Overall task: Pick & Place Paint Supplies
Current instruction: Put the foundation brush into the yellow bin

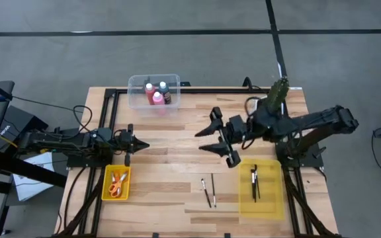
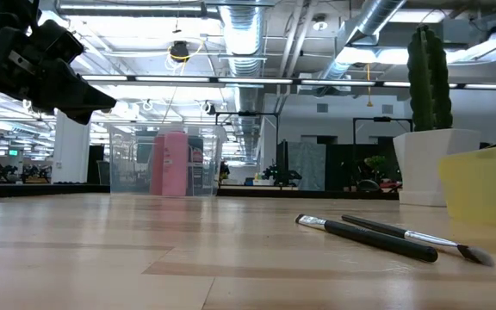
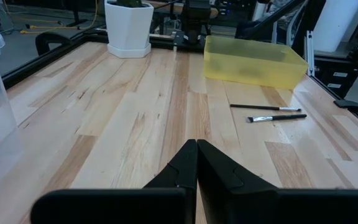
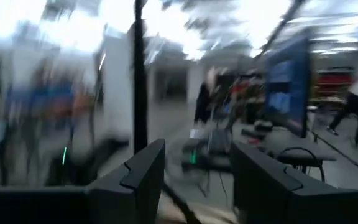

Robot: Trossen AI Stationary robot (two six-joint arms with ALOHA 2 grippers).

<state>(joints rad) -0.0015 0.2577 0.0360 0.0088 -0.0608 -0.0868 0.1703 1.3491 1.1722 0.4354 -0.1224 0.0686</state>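
Observation:
Two thin dark-handled brushes (image 1: pixel 208 192) lie flat on the wood table, side by side; the left wrist view shows the same brushes (image 3: pixel 272 113). More brushes (image 1: pixel 255 182) lie in the yellow tray (image 1: pixel 273 201) at the right. Red, pink and dark bottles (image 1: pixel 156 94) stand in the clear bin (image 1: pixel 136 96) at the far edge. Scissors (image 1: pixel 116 184) lie in a small yellow tray (image 1: pixel 106 192) at the near left. My right gripper (image 1: pixel 199 141) hangs open and empty above the table's middle, its fingers (image 4: pixel 148 168) apart. My left gripper (image 1: pixel 141 145) waits shut at the left, its fingers (image 3: pixel 185 162) pressed together.
A green plant (image 1: pixel 278 92) in a white pot (image 3: pixel 129 28) stands at the far right corner, behind the yellow tray (image 3: pixel 253 59). Black frame rails run along the table's far and side edges. Bare wood lies between the two grippers and around the loose brushes.

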